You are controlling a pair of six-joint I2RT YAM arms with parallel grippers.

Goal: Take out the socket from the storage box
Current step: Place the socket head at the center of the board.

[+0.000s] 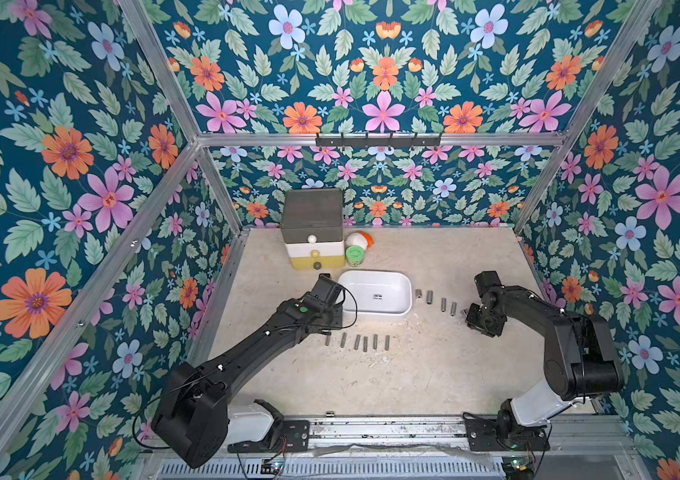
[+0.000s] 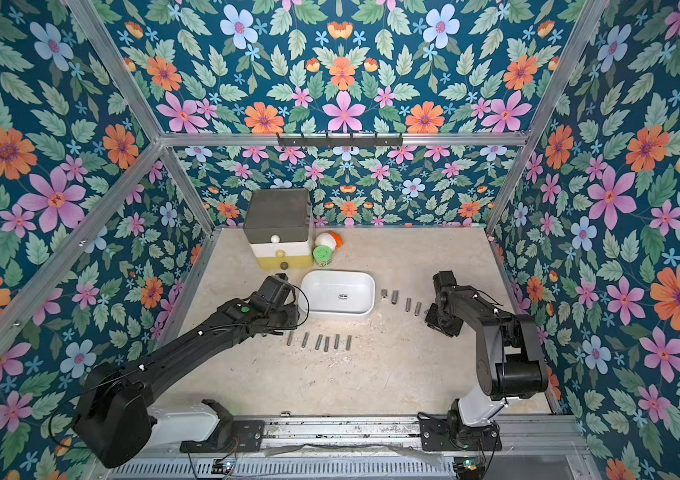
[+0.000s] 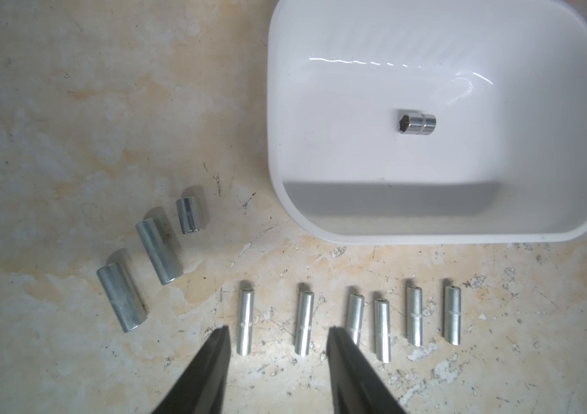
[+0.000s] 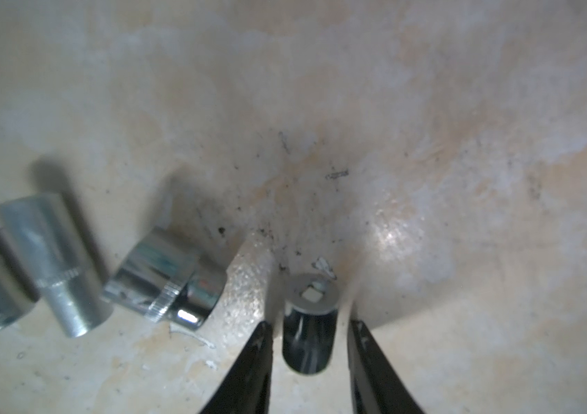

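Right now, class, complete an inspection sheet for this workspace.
Surface: mottled beige tabletop, scuffed.
Job's things: shallow white plastic storage box holds one short chrome socket lying on its side.
Clutter: six slim steel sockets in a row, thicker sockets beside the box, grey, white and yellow drawer tower, green-lidded jar.
Grippers: left gripper open above the slim row; right gripper fingers apart around a dark socket on the tabletop.
Cables: black cable loops beside the box.
Surroundings: floral wallpaper, aluminium frame.

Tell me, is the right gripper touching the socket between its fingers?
Apart. The right wrist view shows a strip of table on each side of the socket, between it and the right gripper's fingers.
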